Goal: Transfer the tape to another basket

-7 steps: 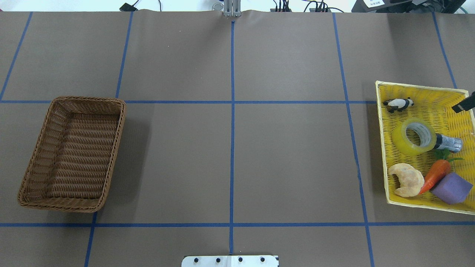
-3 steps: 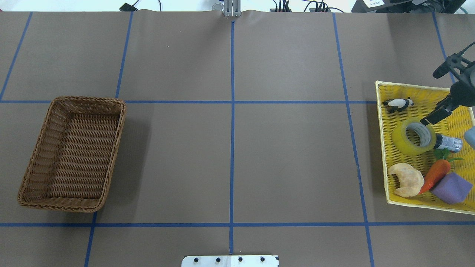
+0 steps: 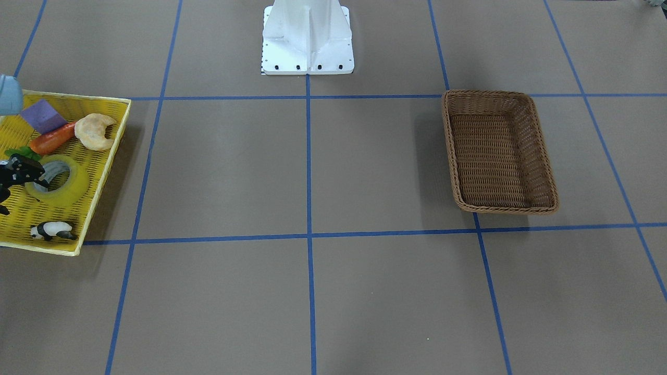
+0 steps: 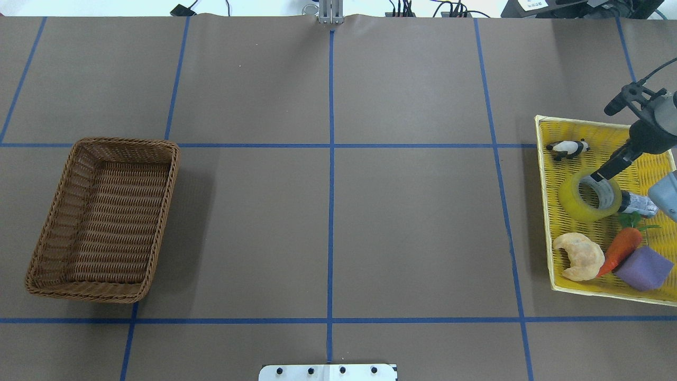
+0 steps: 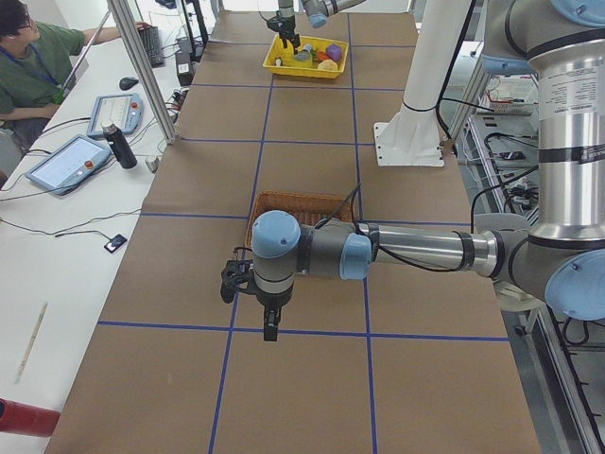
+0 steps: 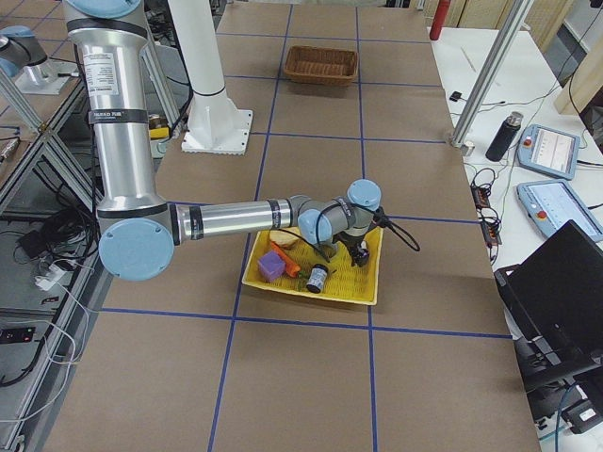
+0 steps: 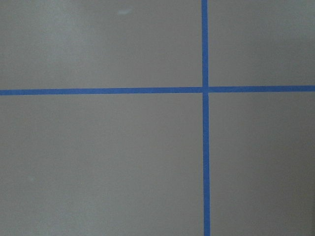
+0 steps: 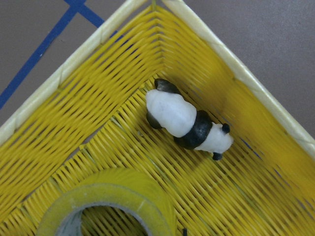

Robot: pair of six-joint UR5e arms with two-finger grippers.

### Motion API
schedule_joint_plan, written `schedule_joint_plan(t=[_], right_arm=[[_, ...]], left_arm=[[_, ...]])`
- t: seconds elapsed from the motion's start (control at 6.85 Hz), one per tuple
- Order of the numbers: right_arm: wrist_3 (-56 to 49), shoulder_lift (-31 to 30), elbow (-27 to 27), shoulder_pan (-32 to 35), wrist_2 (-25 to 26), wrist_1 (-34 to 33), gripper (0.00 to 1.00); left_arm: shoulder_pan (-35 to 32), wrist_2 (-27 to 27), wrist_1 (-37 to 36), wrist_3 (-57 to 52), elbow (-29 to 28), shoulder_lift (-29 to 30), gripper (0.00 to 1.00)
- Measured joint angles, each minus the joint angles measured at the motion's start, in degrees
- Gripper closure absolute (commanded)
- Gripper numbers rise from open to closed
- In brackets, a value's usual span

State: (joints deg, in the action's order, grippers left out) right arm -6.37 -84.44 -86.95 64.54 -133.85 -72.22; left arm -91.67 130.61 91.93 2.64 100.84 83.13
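Right end effector (image 4: 604, 173), having advanced over the flat yellow plastic mesh tray (image 4: 608, 135) within the last second, is now just above the wide roll of translucent yellow packing tape (image 4: 570, 200) lying there. Its finger state cannot be told. A grasp looks imminent. The rectangular brown wicker basket (image 4: 165, 211) stands well apart across the desk (image 4: 412, 222).

table (image 4: 412, 227): blue tape grid (image 4: 331, 211) | wicker basket (image 4: 127, 142): left | yellow tray (image 4: 608, 142): right
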Motion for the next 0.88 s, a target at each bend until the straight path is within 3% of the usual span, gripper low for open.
schedule_joint_plan(t=[0.15,0.29,0.44,0.58,0.88], right_arm=[[0.2,0.0,0.3,-0.5,-0.3,-0.1,0.0],[0.3,0.0,0.4,-0.9,-0.4,-0.4,0.13],[0.3,-0.1,0.5,-1.3,-0.5,-0.6,0.68],[0.4,-0.4,0.6,-1.6,-0.5,-0.7,0.98],[0.1,-0.7,0.6,-1.7,-0.5,-0.7,1.0]], left_arm=[[0.0,0.0,0.0,0.0,0.0,0.0,0.02],[0.0,0.0,0.0,0.0,0.0,0.0,0.02],[0.0,0.0,0.0,0.0,0.0,0.0,0.02],[0.0,0.0,0.0,0.1,0.0,0.0,0.02],[0.0,0.1,0.0,0.3,0.1,0.0,0.02]])
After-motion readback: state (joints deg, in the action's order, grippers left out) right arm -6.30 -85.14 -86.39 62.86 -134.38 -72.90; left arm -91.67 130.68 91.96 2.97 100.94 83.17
